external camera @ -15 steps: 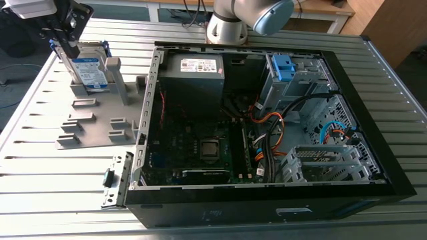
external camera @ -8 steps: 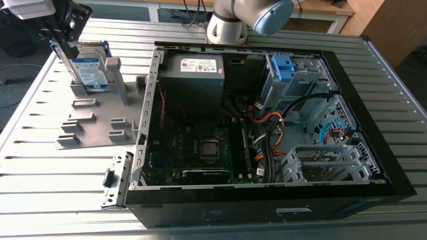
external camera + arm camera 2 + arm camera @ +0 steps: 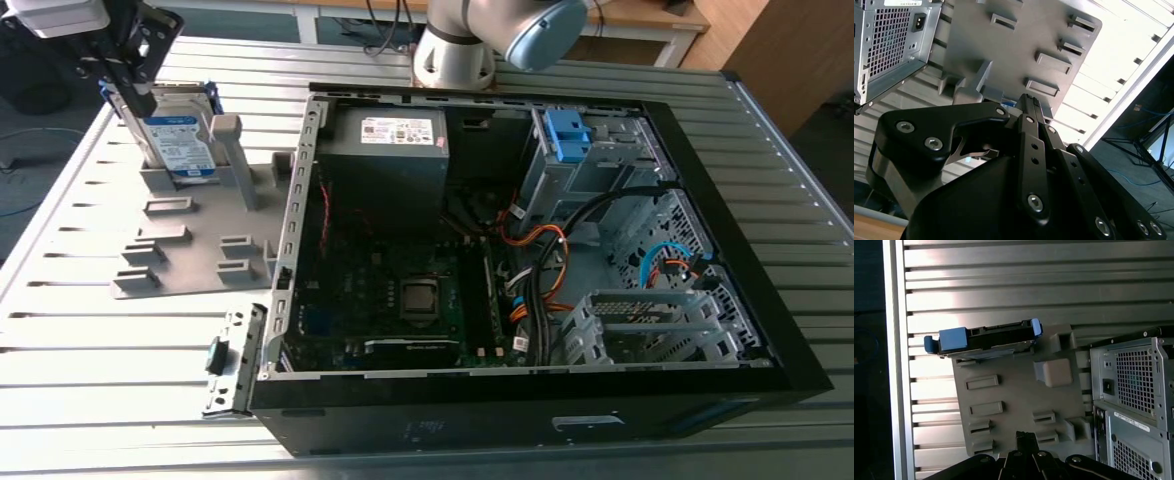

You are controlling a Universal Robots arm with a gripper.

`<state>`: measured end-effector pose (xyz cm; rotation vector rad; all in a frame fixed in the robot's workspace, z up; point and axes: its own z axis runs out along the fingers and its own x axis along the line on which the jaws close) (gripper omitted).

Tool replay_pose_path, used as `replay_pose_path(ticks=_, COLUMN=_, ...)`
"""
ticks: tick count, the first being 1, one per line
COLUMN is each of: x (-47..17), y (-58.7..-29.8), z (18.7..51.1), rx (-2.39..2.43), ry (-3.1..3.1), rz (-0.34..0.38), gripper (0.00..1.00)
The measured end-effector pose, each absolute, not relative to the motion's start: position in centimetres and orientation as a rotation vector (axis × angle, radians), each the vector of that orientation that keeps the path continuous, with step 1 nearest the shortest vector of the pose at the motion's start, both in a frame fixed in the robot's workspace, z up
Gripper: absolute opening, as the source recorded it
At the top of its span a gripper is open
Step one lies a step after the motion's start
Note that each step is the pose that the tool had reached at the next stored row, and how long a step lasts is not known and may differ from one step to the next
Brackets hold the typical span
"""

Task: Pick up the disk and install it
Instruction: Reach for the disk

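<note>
Exterior view, near edge: open PC case (image 3: 467,425) lying on the slatted metal surface (image 3: 80,340), taking the middle through 3 o'clock. Inside it, a boxy power supply (image 3: 394,150) at 12 and a blue bracket (image 3: 567,135) in the drive cage at 1 o'clock. Beside the case at 9 o'clock is a grey holder plate (image 3: 187,250).

The disk (image 3: 184,140) stands on edge in the holder's far slot, at 10 o'clock. Its label faces the near side and its long axis looks upright. The first wrist view shows its thin top edge with the blue frame (image 3: 986,337), in the slot.

The end effector (image 3: 134,108) hangs just above and beside the disk, at 11 o'clock. The disk lies toward 5 o'clock from it, close, but contact is not clear. In both wrist views the end effector (image 3: 1026,436) (image 3: 1029,99) looks closed on nothing, tips together.

Farthest back is the arm base (image 3: 461,60), at 12 o'clock.
</note>
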<state>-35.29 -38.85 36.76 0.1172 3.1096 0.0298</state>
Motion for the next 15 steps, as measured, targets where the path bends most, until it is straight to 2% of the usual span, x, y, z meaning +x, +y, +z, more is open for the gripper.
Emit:
replay_pose_path(ticks=5, x=-35.5, y=-38.2, z=36.7, rx=0.117, ry=3.109, rz=0.023, gripper=0.11)
replay_pose_path(ticks=9, x=-35.8, y=-37.3, z=36.5, rx=0.116, ry=3.109, rz=-0.015, gripper=0.11)
replay_pose_path(ticks=15, x=-36.1, y=-36.6, z=36.2, rx=0.079, ry=3.109, rz=-0.016, gripper=0.11)
